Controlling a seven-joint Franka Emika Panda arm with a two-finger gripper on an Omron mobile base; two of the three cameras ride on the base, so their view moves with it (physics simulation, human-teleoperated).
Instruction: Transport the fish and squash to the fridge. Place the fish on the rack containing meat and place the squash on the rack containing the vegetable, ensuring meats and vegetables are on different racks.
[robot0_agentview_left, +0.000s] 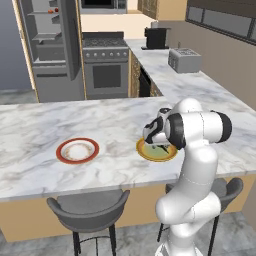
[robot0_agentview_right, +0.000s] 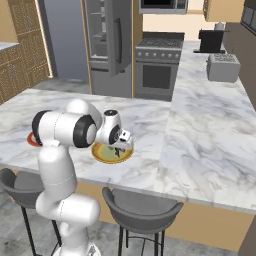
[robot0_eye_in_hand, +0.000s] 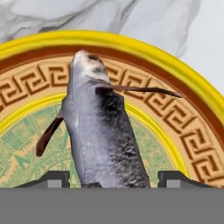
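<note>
Hand view puts the fish (robot0_eye_in_hand: 103, 131) lengthwise between the two finger tips (robot0_eye_in_hand: 52, 179), its grey body lying on a yellow-rimmed plate (robot0_eye_in_hand: 175, 74) with a key-pattern border. The gripper (robot0_eye_in_hand: 111, 180) straddles the fish with a tip on each side, but whether the pads already press the flanks I cannot tell; the jaws stand partly apart. From the left base view the plate (robot0_agentview_left: 150, 154) sits on the marble counter (robot0_agentview_left: 100, 120) below the hand (robot0_agentview_left: 155, 135), and the fridge (robot0_agentview_left: 52, 45) stands open well apart, across the room.

The body looks smooth and tapered, so a squeeze off-centre could let it slide out toward the head or twist on lifting. A thin fin could catch under a tip. A loose hold might also fail during the long carry.

No brand, label or writing can be read anywhere.
</note>
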